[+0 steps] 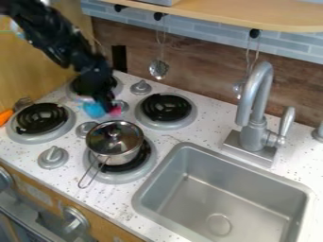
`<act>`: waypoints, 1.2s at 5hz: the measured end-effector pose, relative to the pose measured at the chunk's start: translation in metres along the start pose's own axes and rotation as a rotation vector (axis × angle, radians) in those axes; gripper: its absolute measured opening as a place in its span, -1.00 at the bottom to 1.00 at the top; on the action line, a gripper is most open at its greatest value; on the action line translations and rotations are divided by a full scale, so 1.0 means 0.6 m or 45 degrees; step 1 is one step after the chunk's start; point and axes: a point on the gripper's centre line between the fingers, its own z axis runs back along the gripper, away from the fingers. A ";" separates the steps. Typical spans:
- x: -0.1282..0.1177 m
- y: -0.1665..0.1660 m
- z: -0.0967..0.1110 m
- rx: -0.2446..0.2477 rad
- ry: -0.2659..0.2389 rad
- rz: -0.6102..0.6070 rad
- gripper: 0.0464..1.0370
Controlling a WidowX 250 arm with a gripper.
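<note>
Gripper (106, 103) at the Far-Left Burner (73, 96)

My arm (60, 38) enters from the far left, and my gripper is low at the near side of the far-left burner. Whether it is open, closed or gripping, I cannot tell. A blue item (94, 109) and a pink item (116, 110) are at its lower end; I cannot tell whether they are joined.

Work surface: white, speckled counter (169, 138) with four black coil burners. A metal pot (114, 144) with a clear lid (104, 137) sits on the near-right burner (118, 178), its wire handle (89, 176) toward the near left. A sink (222, 201) is at right, with a gray faucet (253, 132) on its far side. An orange item (5, 117) is at the left edge.

Room: brown wood-look panel (202, 78) behind the counter, gray-blue tiles (189, 33) above it, and a light wood shelf (252, 14). A slotted spoon (158, 69) hangs from a hook (159, 16). Oven front (31, 215): near left.
</note>
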 end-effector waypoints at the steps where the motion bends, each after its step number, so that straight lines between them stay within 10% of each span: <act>1: -0.003 -0.014 -0.031 -0.022 0.039 -0.029 -0.08; 3: -0.004 -0.012 -0.039 -0.038 0.056 -0.043 0.89; 5: -0.013 -0.008 -0.009 -0.055 0.027 -0.037 0.93; 6: -0.009 0.007 0.053 0.042 -0.052 -0.086 0.93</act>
